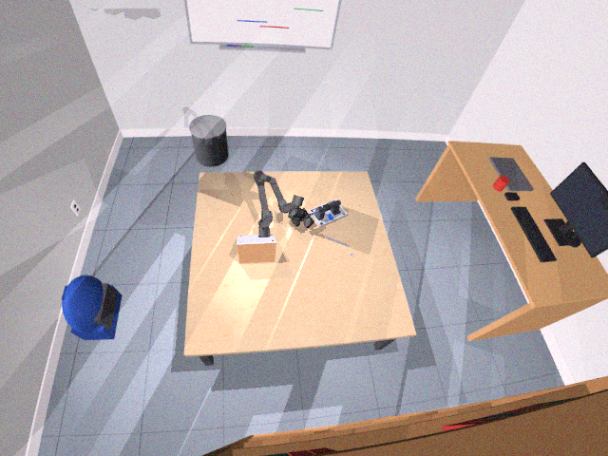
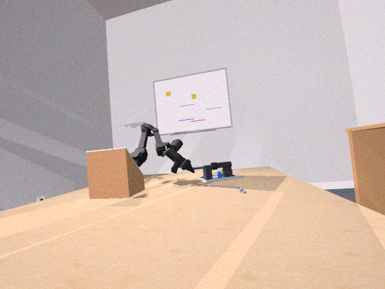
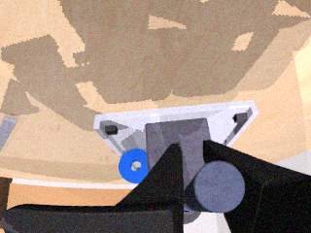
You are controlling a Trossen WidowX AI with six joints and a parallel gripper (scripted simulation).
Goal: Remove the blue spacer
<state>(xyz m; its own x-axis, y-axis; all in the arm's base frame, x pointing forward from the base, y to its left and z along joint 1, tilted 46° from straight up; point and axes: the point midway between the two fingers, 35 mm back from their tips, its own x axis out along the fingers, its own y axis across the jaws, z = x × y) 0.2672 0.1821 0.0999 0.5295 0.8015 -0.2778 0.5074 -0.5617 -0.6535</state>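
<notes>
My gripper (image 1: 310, 221) (image 2: 194, 171) (image 3: 190, 149) is shut on the shaft (image 2: 198, 168), at the shaft's near end. The shaft's round end face (image 3: 220, 186) shows at the right finger in the wrist view. The shaft runs to a dark block (image 2: 207, 172) (image 3: 165, 133) and on towards the far block (image 2: 227, 170), both on a white base plate (image 1: 339, 217) (image 2: 239, 176) (image 3: 170, 111). The blue spacer (image 1: 330, 217) (image 2: 219, 174) (image 3: 125, 167) is below the shaft line, low between the blocks, roughly upright. The dark parts on the shaft between the blocks are too small to tell apart.
A thin grey rod (image 1: 336, 240) (image 2: 222, 186) (image 3: 7, 132) lies on the table in front of the base plate, with a small grey piece (image 1: 351, 255) (image 2: 242, 190) at its right end. A brown box (image 1: 256, 253) (image 2: 107, 175) stands beside the arm's base.
</notes>
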